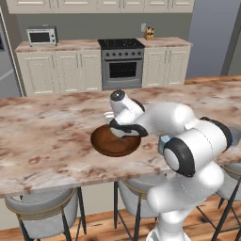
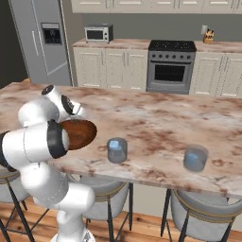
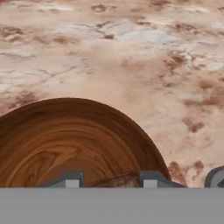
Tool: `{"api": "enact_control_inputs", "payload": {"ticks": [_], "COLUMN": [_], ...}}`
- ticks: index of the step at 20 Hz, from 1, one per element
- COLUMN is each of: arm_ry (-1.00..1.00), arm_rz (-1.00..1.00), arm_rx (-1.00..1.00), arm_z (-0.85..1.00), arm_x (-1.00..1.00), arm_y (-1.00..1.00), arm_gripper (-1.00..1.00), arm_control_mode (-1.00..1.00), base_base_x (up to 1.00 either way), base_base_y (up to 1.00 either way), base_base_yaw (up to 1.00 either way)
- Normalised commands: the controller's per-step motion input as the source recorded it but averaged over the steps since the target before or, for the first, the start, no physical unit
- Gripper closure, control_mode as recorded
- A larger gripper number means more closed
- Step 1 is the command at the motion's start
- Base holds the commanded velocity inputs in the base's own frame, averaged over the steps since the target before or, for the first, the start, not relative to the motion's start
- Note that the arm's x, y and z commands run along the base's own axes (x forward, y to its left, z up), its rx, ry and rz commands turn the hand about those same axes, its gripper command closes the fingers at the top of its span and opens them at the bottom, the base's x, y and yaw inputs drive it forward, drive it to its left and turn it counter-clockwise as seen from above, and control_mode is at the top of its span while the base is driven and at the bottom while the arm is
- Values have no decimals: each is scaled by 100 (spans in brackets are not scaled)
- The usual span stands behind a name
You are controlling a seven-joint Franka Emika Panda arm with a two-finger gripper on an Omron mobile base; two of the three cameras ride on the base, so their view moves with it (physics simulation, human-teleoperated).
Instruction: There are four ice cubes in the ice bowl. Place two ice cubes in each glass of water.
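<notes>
Bowl (image 1: 115, 141) of dark brown wood sits on the marble worktop (image 1: 47, 136) directly under my jaws (image 3: 111, 180), which are wide apart; they pinch no ice cube, since no cube shows between the tips. Off to the right of my jaws stand two grey glasses, one near (image 2: 116, 150), one farther along (image 2: 195, 158).

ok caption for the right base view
Arm reaching over the wooden bowl, two glasses of water waiting on the marble counter.
</notes>
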Motion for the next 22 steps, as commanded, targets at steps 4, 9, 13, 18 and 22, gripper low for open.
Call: {"api": "enact_control_inputs", "payload": {"ticks": [4, 9, 13, 18, 22], "arm_ry": [-24, -12, 0, 10, 12], "arm_rz": [0, 0, 0, -1, -1], "arm_rx": [16, 22, 17, 11, 10], "arm_z": [99, 100, 100, 92, 64], "arm_x": [-71, -41, -23, -20, -27], "arm_y": [-66, -46, -35, -34, -43], "arm_gripper": [100, 100, 100, 100, 100], "arm_control_mode": [-100, -100, -100, -100, -100], "base_base_x": [0, 0, 0, 0, 0], "base_base_y": [0, 0, 0, 0, 0], "base_base_yaw": [0, 0, 0, 0, 0]}}
